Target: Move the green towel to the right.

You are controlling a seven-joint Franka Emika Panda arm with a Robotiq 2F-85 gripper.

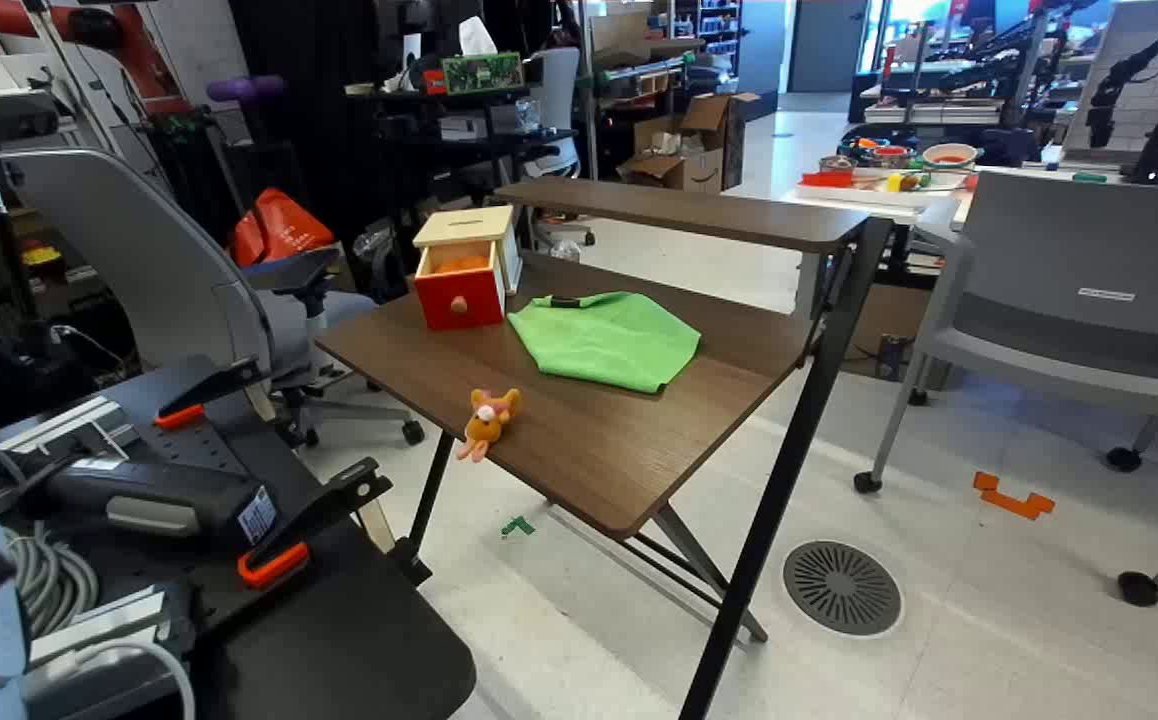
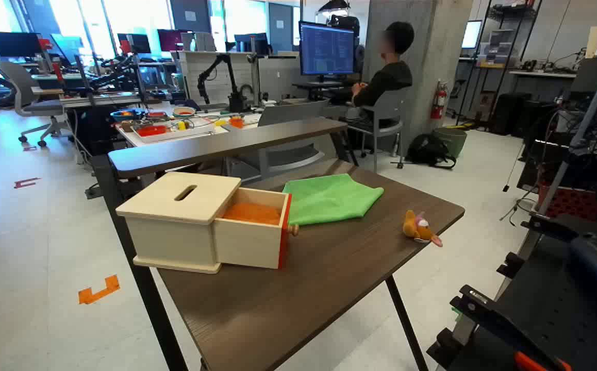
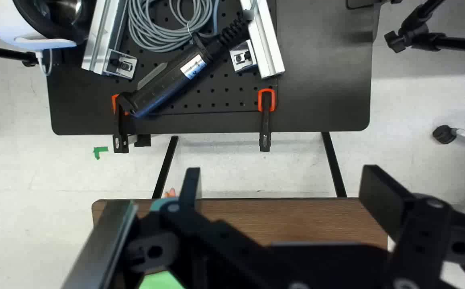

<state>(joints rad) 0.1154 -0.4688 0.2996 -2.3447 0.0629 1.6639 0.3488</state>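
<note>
Wrist view looks down past the gripper [image 3: 282, 182], whose jaws stand wide apart, with pale floor [image 3: 232, 174] and the brown counter [image 3: 288, 220] showing between them. The green towel [image 3: 160, 281] is below the gripper, one patch of it visible behind the gripper's body (the rest is hidden from this angle). Both exterior views have it spread on the counter, slightly rumpled, just beside a wooden box [image 2: 172, 239] whose red-fronted drawer [image 1: 459, 305] is pulled out with something orange [image 2: 252, 212] inside. At the counter's edge, lower than the gripper, sits an orange soft toy [image 1: 486, 430]; a pink bit of it pokes out beside one jaw in the wrist view. Ahead of the jaws, across a gap, a black bench [image 3: 323, 72] carries a black tool [image 3: 168, 84] and a coil of grey cable [image 3: 156, 42].
</note>
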